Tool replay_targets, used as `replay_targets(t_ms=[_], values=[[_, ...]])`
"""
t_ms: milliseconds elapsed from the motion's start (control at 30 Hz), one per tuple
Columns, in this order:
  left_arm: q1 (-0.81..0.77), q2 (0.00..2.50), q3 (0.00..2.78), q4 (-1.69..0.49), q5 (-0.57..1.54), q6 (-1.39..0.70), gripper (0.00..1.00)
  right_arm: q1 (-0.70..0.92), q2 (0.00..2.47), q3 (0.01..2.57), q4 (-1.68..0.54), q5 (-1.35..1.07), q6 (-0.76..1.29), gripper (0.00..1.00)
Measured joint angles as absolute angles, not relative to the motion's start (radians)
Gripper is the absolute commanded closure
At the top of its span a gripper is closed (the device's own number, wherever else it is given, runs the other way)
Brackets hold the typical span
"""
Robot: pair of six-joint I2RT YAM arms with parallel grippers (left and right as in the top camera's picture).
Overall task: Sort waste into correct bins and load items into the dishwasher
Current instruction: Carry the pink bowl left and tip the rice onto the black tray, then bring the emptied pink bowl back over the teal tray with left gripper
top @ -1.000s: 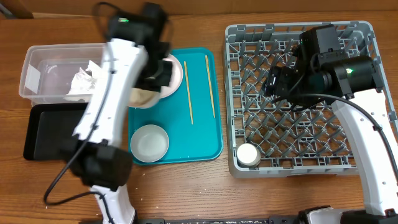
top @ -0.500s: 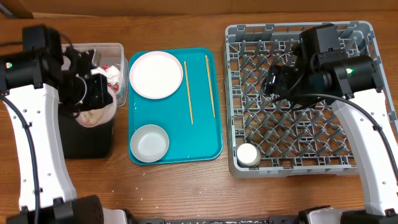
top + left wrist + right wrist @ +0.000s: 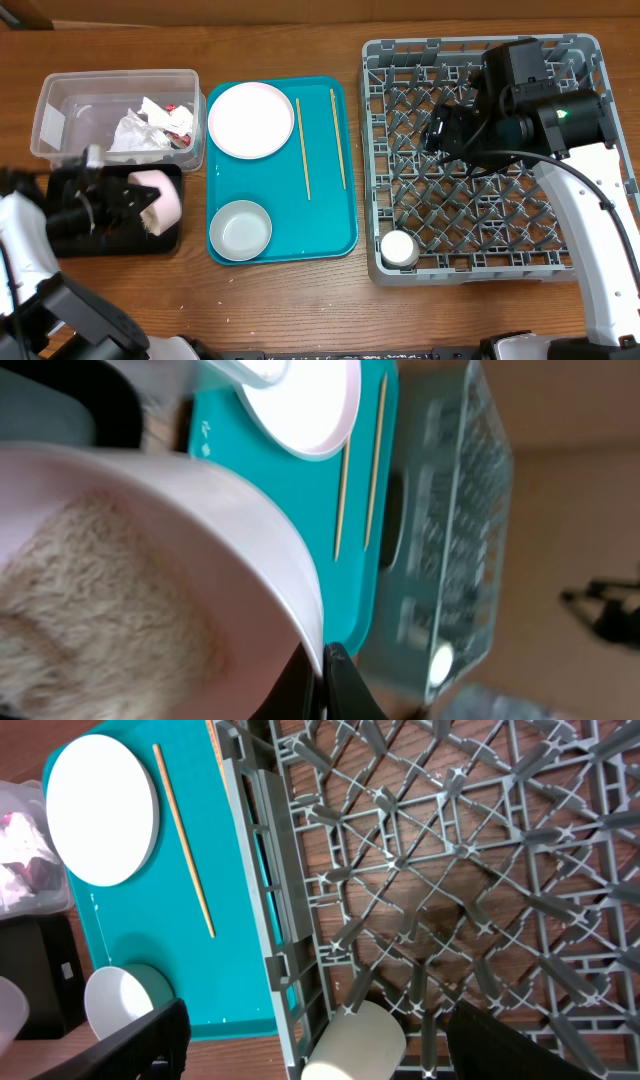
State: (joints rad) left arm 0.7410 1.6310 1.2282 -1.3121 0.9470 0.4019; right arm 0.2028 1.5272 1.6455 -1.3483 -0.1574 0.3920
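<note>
Table (image 3: 300,40) is warm brown woodgrain; middle tray (image 3: 325,215) is flat teal; the plate (image 3: 250,120) on it is plain white, the near bowl (image 3: 240,228) pale greyish white, the chopsticks (image 3: 302,150) light tan; rack (image 3: 480,268) on the right is grey lattice, with a cream-white cup (image 3: 400,248); far-left tub (image 3: 50,125) is clear, paper scraps (image 3: 135,130) white with red bits; left tray (image 3: 110,242) is black; tilted bowl (image 3: 160,200) is pale pink, its rice (image 3: 100,610) a blurry speckled off-white.

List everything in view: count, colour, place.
tub: 1, clear, rear left
paper scraps: several, white and red, in tub
black tray: 1, black, before tub
teal tray: 1, teal, centre
plate: 1, white, on teal tray
empty bowl: 1, pale, on teal tray
tipped bowl: 1, pinkish, over black tray
chopsticks: 2, wooden, on teal tray
rack: 1, grey, right
cup: 1, white, in rack
left gripper: shut on tipped bowl
right gripper: open, above rack
</note>
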Motion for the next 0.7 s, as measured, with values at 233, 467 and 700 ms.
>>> replay_targets(t_ms=[233, 467, 700], values=[[0.923, 1.695, 1.07, -1.166, 1.183, 0.427, 0.96, 0.203, 1.527, 1.645, -1.354, -0.157, 0.392, 0.17], [0.971, 1.801, 1.048, -1.135, 1.393, 0.427, 0.96, 0.203, 1.527, 1.645, -1.357, -0.157, 0.392, 0.17], [0.971, 1.826, 1.048, -1.136, 1.515, 0.392, 0.96, 0.203, 1.527, 1.645, -1.362, -0.157, 0.392, 0.17]])
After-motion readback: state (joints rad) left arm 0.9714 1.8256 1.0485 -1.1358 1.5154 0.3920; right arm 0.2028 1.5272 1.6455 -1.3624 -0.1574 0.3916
